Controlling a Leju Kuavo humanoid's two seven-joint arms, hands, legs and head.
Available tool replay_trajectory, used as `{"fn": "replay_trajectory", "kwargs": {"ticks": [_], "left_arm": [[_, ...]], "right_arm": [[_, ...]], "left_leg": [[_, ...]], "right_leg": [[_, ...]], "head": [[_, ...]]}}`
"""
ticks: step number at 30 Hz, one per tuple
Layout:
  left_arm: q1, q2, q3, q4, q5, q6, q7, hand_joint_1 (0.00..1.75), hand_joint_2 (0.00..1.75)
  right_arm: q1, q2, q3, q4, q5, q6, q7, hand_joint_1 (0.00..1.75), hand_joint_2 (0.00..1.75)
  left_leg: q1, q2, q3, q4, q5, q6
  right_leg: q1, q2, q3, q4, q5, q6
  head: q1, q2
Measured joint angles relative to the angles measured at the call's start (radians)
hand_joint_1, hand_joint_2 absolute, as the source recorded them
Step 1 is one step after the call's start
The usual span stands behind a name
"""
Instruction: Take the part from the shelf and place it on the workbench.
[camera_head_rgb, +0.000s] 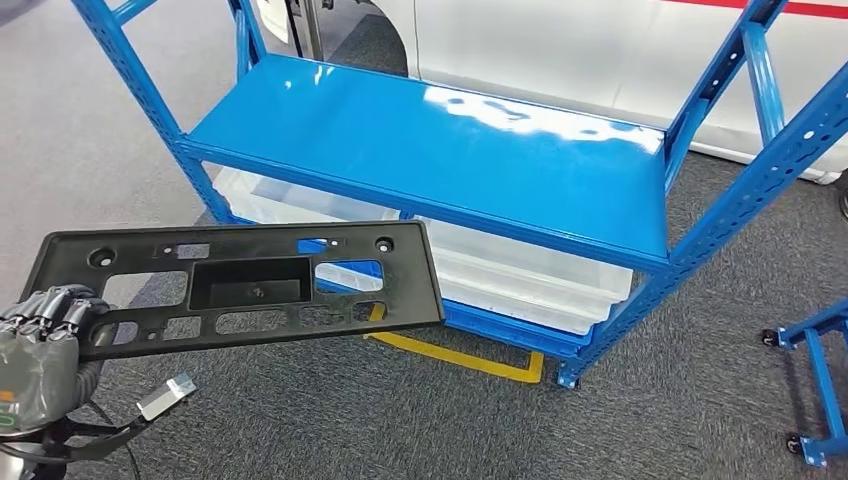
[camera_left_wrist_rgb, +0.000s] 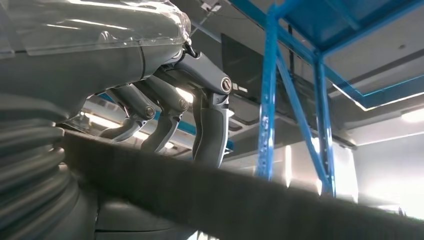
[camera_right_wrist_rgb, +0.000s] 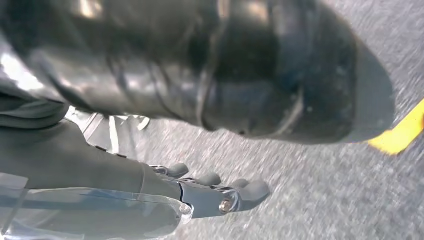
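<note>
Gripping the black mounting plate (camera_head_rgb: 235, 285) by its end, left hand (camera_head_rgb: 45, 335) fingers (camera_left_wrist_rgb: 210, 130) closed over the edge, holds it flat off the blue shelf (camera_head_rgb: 440, 150) for carrying; right hand (camera_right_wrist_rgb: 210, 192) hangs loosely curled, holding nothing.

— How many black plastic parts (camera_head_rgb: 240, 285) do you count?
— One. It is a long flat plate with many cut-outs.
— And blue shelves?
— One blue shelf rack (camera_head_rgb: 440, 150) in the middle, with one wide board on it. At the right edge I see one more blue frame on wheels (camera_head_rgb: 815, 370), so two blue frames in total.
— Clear bins?
— Two stacks of clear plastic bins (camera_head_rgb: 520, 275) under the board, side by side.
— Robot hands?
— Two: one left hand (camera_head_rgb: 45, 335), one right hand (camera_right_wrist_rgb: 210, 192).
— Yellow marks on the floor?
— One yellow line (camera_head_rgb: 470, 358).
</note>
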Motion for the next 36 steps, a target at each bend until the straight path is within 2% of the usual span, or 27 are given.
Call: {"fn": "replay_trajectory", "kwargs": {"ticks": [1, 2, 4, 6, 7, 8, 9, 10, 12, 13, 15, 16, 18, 20, 21, 22, 23, 24, 25, 26, 28, 29, 30, 31, 33, 35, 36], "left_arm": [[0.006, 0.003, 0.003, -0.003, 0.0, 0.0, 0.0, 1.75, 1.75], [0.011, 0.007, 0.007, -0.006, -0.001, 0.0, 0.001, 1.75, 1.75], [0.028, 0.011, 0.02, -0.013, -0.006, 0.0, 0.004, 1.75, 1.75], [0.069, 0.012, 0.045, -0.031, -0.012, 0.0, 0.011, 1.75, 1.75], [0.095, 0.012, 0.061, -0.043, -0.015, 0.0, 0.014, 1.75, 1.75], [0.12, 0.012, 0.078, -0.054, -0.018, 0.0, 0.015, 1.75, 1.75], [0.141, 0.013, 0.096, -0.065, -0.02, 0.0, 0.016, 1.75, 1.75], [0.158, 0.013, 0.112, -0.075, -0.021, 0.0, 0.016, 1.75, 1.75], [0.183, 0.013, 0.14, -0.093, -0.021, 0.0, 0.014, 1.75, 1.75], [0.192, 0.013, 0.151, -0.099, -0.021, 0.0, 0.012, 1.75, 1.75], [0.205, 0.013, 0.167, -0.106, -0.019, 0.0, 0.005, 1.75, 1.75], [0.21, 0.012, 0.172, -0.108, -0.017, 0.0, 0.0, 1.75, 1.75], [0.21, 0.011, 0.178, -0.109, -0.014, 0.0, -0.013, 1.75, 1.75], [0.208, 0.009, 0.182, -0.11, -0.011, 0.0, -0.023, 1.75, 1.75], [0.207, 0.007, 0.182, -0.11, -0.011, 0.0, -0.025, 1.75, 1.75], [0.207, 0.005, 0.182, -0.11, -0.01, 0.0, -0.027, 1.75, 1.75], [0.207, 0.004, 0.183, -0.11, -0.01, 0.0, -0.027, 1.75, 1.75], [0.207, 0.003, 0.183, -0.11, -0.009, 0.0, -0.028, 1.75, 1.75], [0.207, 0.003, 0.183, -0.11, -0.009, 0.0, -0.029, 1.75, 1.75], [0.207, 0.002, 0.184, -0.11, -0.009, 0.0, -0.029, 1.75, 1.75], [0.203, 0.0, 0.185, -0.11, -0.008, 0.0, -0.035, 1.75, 1.75], [0.2, -0.001, 0.186, -0.11, -0.008, 0.0, -0.039, 1.75, 1.75], [0.198, -0.002, 0.187, -0.11, -0.007, 0.0, -0.043, 1.75, 1.75], [0.198, -0.004, 0.188, -0.109, -0.006, 0.0, -0.046, 1.75, 1.75], [0.191, -0.005, 0.19, -0.109, -0.004, 0.0, -0.052, 1.75, 1.75], [0.181, -0.007, 0.19, -0.108, -0.002, 0.0, -0.057, 1.75, 1.75], [0.178, -0.008, 0.19, -0.108, -0.002, 0.0, -0.059, 1.75, 1.75]], "right_arm": [[0.0, 0.0, -0.001, 0.0, -0.001, 0.0, 0.0, 0.0, 0.0], [0.0, 0.002, -0.002, 0.0, -0.005, 0.0, 0.0, 0.0, 0.0], [0.006, 0.01, -0.006, 0.0, -0.018, -0.002, 0.0, 0.0, 0.0], [0.021, 0.025, -0.014, 0.0, -0.034, -0.014, -0.004, 0.0, 0.0], [0.03, 0.034, -0.019, 0.0, -0.041, -0.021, -0.007, 0.0, 0.0], [0.039, 0.043, -0.023, 0.0, -0.047, -0.029, -0.011, 0.0, 0.0], [0.046, 0.052, -0.025, 0.0, -0.051, -0.034, -0.014, 0.0, 0.0], [0.051, 0.059, -0.027, 0.0, -0.054, -0.037, -0.017, 0.0, 0.0], [0.059, 0.069, -0.028, 0.001, -0.059, -0.042, -0.02, 0.0, 0.0], [0.062, 0.072, -0.029, 0.001, -0.061, -0.042, -0.02, 0.0, 0.0], [0.066, 0.074, -0.03, 0.002, -0.062, -0.041, -0.021, 0.0, 0.0], [0.066, 0.074, -0.03, 0.002, -0.063, -0.04, -0.021, 0.0, 0.0], [0.067, 0.074, -0.03, 0.002, -0.063, -0.035, -0.021, 0.0, 0.0], [0.068, 0.074, -0.03, 0.002, -0.063, -0.033, -0.02, 0.0, 0.0], [0.069, 0.074, -0.03, 0.002, -0.063, -0.032, -0.02, 0.0, 0.0], [0.069, 0.074, -0.03, 0.002, -0.063, -0.032, -0.02, 0.0, 0.0], [0.07, 0.074, -0.03, 0.002, -0.063, -0.032, -0.02, 0.0, 0.0], [0.07, 0.074, -0.03, 0.002, -0.063, -0.032, -0.02, 0.0, 0.0], [0.07, 0.074, -0.03, 0.002, -0.063, -0.032, -0.02, 0.0, 0.0], [0.07, 0.073, -0.03, 0.002, -0.063, -0.032, -0.02, 0.0, 0.0], [0.071, 0.071, -0.03, 0.002, -0.062, -0.031, -0.02, 0.0, 0.0], [0.071, 0.07, -0.03, 0.002, -0.062, -0.03, -0.019, 0.0, 0.0], [0.071, 0.068, -0.03, 0.002, -0.063, -0.029, -0.019, 0.0, 0.0], [0.07, 0.066, -0.03, 0.002, -0.063, -0.029, -0.019, 0.0, 0.0], [0.07, 0.062, -0.03, 0.002, -0.064, -0.028, -0.019, 0.0, 0.0], [0.071, 0.061, -0.03, 0.002, -0.065, -0.026, -0.019, 0.0, 0.0], [0.071, 0.061, -0.03, 0.002, -0.065, -0.025, -0.02, 0.0, 0.0]], "left_leg": [[0.0, 0.012, -0.005, 0.006, -0.004, -0.005], [-0.001, 0.035, -0.015, 0.026, -0.021, -0.01], [0.001, 0.094, -0.054, 0.118, -0.083, -0.021], [0.009, 0.113, -0.096, 0.232, -0.139, -0.035], [0.013, 0.116, -0.099, 0.254, -0.144, -0.041], [0.016, 0.119, -0.084, 0.239, -0.13, -0.045], [0.019, 0.127, -0.049, 0.186, -0.103, -0.048], [0.019, 0.148, -0.006, 0.112, -0.078, -0.048], [0.015, 0.188, 0.055, 0.005, -0.052, -0.037], [0.012, 0.196, 0.063, -0.013, -0.052, -0.029], [0.009, 0.175, 0.059, -0.016, -0.047, -0.012], [0.011, 0.164, 0.058, -0.02, -0.042, -0.005], [0.015, 0.143, 0.056, -0.027, -0.031, 0.011], [0.015, 0.123, 0.048, -0.027, -0.023, 0.02], [0.014, 0.111, 0.044, -0.026, -0.021, 0.022], [0.013, 0.099, 0.041, -0.024, -0.019, 0.023], [0.013, 0.085, 0.039, -0.022, -0.018, 0.022], [0.013, 0.071, 0.038, -0.019, -0.018, 0.021], [0.013, 0.058, 0.038, -0.016, -0.018, 0.02], [0.012, 0.046, 0.035, -0.011, -0.019, 0.017], [0.01, 0.021, 0.025, -0.003, -0.017, 0.006], [0.011, 0.008, 0.02, -0.002, -0.013, -0.002], [0.013, -0.005, 0.014, -0.003, -0.009, -0.01], [0.015, -0.005, 0.009, -0.001, -0.008, -0.016], [0.014, 0.037, -0.015, 0.04, -0.036, -0.023], [0.014, 0.095, -0.064, 0.155, -0.103, -0.03], [0.016, 0.107, -0.089, 0.216, -0.13, -0.034]], "right_leg": [[-0.002, -0.012, 0.002, -0.008, 0.004, -0.001], [-0.005, -0.026, 0.003, -0.016, 0.009, -0.003], [-0.007, -0.053, 0.003, -0.023, 0.015, -0.007], [-0.007, -0.079, 0.0, -0.022, 0.015, -0.008], [-0.007, -0.093, -0.001, -0.021, 0.014, -0.007], [-0.007, -0.106, -0.002, -0.02, 0.013, -0.006], [-0.008, -0.12, -0.002, -0.017, 0.012, -0.003], [-0.007, -0.132, -0.001, -0.014, 0.009, 0.0], [-0.004, -0.153, 0.002, -0.007, 0.002, 0.011], [-0.002, -0.163, 0.005, -0.005, 0.0, 0.017], [0.0, -0.184, 0.011, -0.008, -0.001, 0.028], [-0.002, -0.18, 0.013, -0.004, -0.006, 0.034], [-0.007, -0.131, -0.005, 0.045, -0.048, 0.041], [-0.009, -0.074, -0.059, 0.169, -0.124, 0.043], [-0.009, -0.064, -0.086, 0.229, -0.15, 0.044], [-0.008, -0.06, -0.101, 0.265, -0.157, 0.044], [-0.008, -0.058, -0.098, 0.26, -0.14, 0.043], [-0.009, -0.053, -0.075, 0.215, -0.106, 0.041], [-0.01, -0.039, -0.042, 0.147, -0.066, 0.038], [-0.01, -0.012, -0.012, 0.08, -0.037, 0.035], [-0.011, 0.025, 0.017, 0.007, -0.016, 0.03], [-0.009, 0.027, 0.018, 0.002, -0.018, 0.028], [-0.009, 0.013, 0.017, 0.0, -0.015, 0.025], [-0.01, -0.001, 0.017, -0.004, -0.012, 0.019], [-0.015, -0.03, 0.017, -0.013, -0.004, 0.005], [-0.012, -0.059, 0.013, -0.015, -0.001, -0.001], [-0.01, -0.075, 0.011, -0.015, -0.002, -0.002]], "head": [[0.0, 0.0], [-0.001, 0.0], [-0.002, 0.0], [-0.002, 0.0], [-0.002, 0.0], [-0.002, 0.0], [-0.002, 0.0], [-0.002, 0.0], [-0.002, 0.0], [-0.001, 0.0], [-0.001, 0.0], [-0.001, 0.0], [-0.001, 0.0], [-0.001, 0.0], [-0.001, 0.0], [-0.001, 0.0], [-0.001, 0.0], [-0.001, 0.0], [-0.001, 0.0], [-0.001, 0.0], [-0.001, 0.0], [-0.001, 0.0], [-0.001, 0.0], [-0.001, 0.0], [-0.001, 0.0], [-0.002, 0.0], [-0.002, 0.0]]}}
